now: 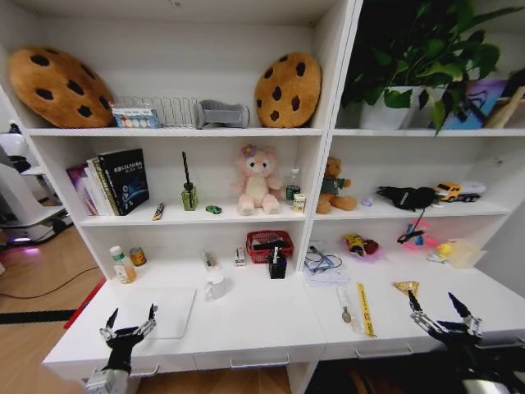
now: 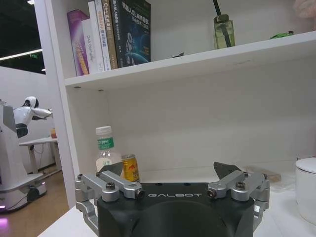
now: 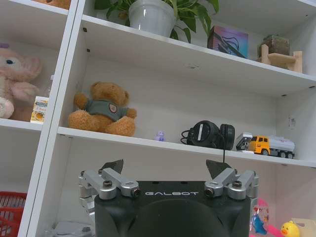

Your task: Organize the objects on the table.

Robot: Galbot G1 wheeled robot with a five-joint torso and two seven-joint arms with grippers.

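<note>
You are facing a white table (image 1: 271, 328) built under a tall shelf unit, with wooden floor to the left. Nearest to you, the left gripper (image 1: 129, 322) hangs over the front left corner with its jaws apart and empty, just at the edge of a white pad. The right gripper (image 1: 440, 308) hovers over the front right part, also spread and empty. Between them lie a small wrapped item and a yellow strip (image 1: 366, 309), close together, so I think a grasp on one may push the other. The white pad is thin and flat; I judge the fingers can slip on it or shove it toward the edge. Farther back stand a white cup (image 1: 215, 285), a bottle (image 1: 122, 264) and a can (image 1: 138, 256), all upright and easy to tip if the left arm reaches over them. A red basket (image 1: 268, 245) and a black box (image 1: 278, 264) crowd the middle. On the shelf above, the green car (image 1: 213, 209) sits between a glass bottle (image 1: 189, 195) and a pink plush (image 1: 257, 182); the shelf board over it leaves little room for a wrist.
</note>
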